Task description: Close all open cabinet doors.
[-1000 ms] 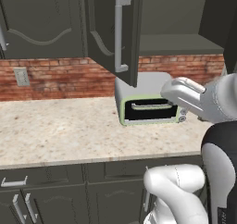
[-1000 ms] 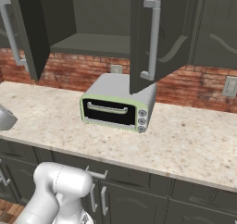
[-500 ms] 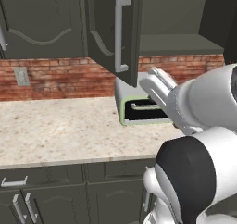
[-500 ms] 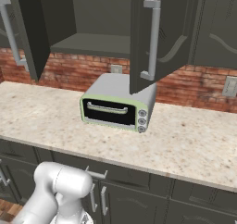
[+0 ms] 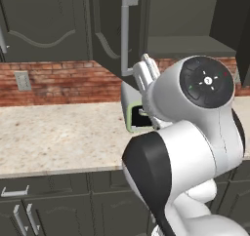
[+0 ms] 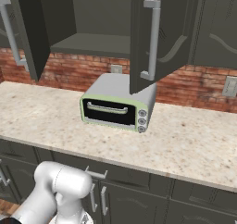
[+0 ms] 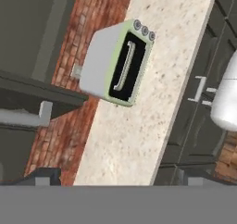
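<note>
- Two upper cabinet doors stand open over the counter point(image 6: 194, 149). The right-hand door point(image 6: 159, 38) juts out above the toaster oven point(image 6: 118, 107), its vertical bar handle point(image 6: 152, 40) facing you. The left-hand door point(image 6: 28, 31) swings out at the far left of the same cabinet.
- The gripper point(image 5: 146, 74) sits raised just beside the lower edge of the left-hand door in the left base view. You cannot tell the jaw opening from these views; the finger tips point(image 7: 44, 177) barely show at the bottom of the hand view.
- Judged step: approach for the first push. Place the fingers flat on the door's outer face near the handle side, away from the hinge.
- Push along the door's swing arc, not straight in, so the hand does not slide off.
- Keep the wrist above the toaster oven.
- The open cabinet shelf point(image 6: 92, 42) looks bare; its deeper corners are dark.
</note>
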